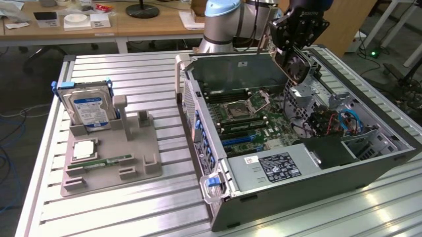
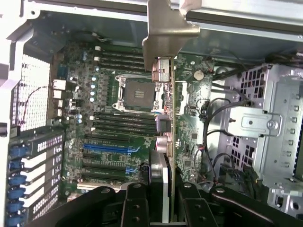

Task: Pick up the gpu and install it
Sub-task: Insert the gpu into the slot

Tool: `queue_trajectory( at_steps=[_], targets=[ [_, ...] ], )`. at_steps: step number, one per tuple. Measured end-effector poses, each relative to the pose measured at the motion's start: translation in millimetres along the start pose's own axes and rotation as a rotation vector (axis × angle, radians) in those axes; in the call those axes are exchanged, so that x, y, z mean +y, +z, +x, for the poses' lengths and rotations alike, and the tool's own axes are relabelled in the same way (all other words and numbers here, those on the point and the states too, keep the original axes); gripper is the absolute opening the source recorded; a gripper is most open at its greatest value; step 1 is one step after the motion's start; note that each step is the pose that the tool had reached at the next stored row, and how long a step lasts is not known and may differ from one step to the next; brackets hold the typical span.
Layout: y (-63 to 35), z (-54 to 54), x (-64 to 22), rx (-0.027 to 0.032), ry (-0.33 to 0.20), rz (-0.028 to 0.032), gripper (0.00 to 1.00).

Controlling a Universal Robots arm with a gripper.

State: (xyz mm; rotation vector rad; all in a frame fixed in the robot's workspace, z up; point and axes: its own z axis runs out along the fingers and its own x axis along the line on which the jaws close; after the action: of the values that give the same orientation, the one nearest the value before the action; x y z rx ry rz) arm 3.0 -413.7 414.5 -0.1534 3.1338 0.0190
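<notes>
The gripper (image 2: 162, 196) is closed on the gpu (image 2: 166, 104). Its two black fingers (image 2: 135, 201) squeeze the thin card from both sides, so the card stands on its edge between them.

In the wrist view the gpu's long side runs straight away from the fingers. It ends in the silver bracket (image 2: 166, 33) at the far tip, so the bracket end is the end farthest from the grip.

Under the card lies the green motherboard (image 2: 94, 94). The card is up in the air and does not touch it. The blue slots (image 2: 111, 147) sit off to one side of the card, not right under it. They look as if they run across the card's long side and not along it, though the angle makes that hard to be sure of. I think this matters most here: the card and the slots do not line up.

In the exterior view the gripper (image 1: 291, 49) holds the gpu (image 1: 297, 66) high over the back part of the open computer case (image 1: 316, 182), with the round fan side showing. The blue slots (image 1: 240, 140) are lower down and toward the exterior view's left of the card, closer to the wall with the blue clips (image 1: 203, 138).

Far off on the exterior view's left, well apart from the case, a grey tray (image 1: 112, 163) holds a hard drive (image 1: 89, 108).
</notes>
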Motion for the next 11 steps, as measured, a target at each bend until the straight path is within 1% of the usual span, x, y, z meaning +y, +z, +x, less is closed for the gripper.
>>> queue_trajectory(
  at_steps=[11],
  targets=[
    [0.0,0.4,0.0,0.0017,-0.143,-0.0007,0.29]
  ],
)
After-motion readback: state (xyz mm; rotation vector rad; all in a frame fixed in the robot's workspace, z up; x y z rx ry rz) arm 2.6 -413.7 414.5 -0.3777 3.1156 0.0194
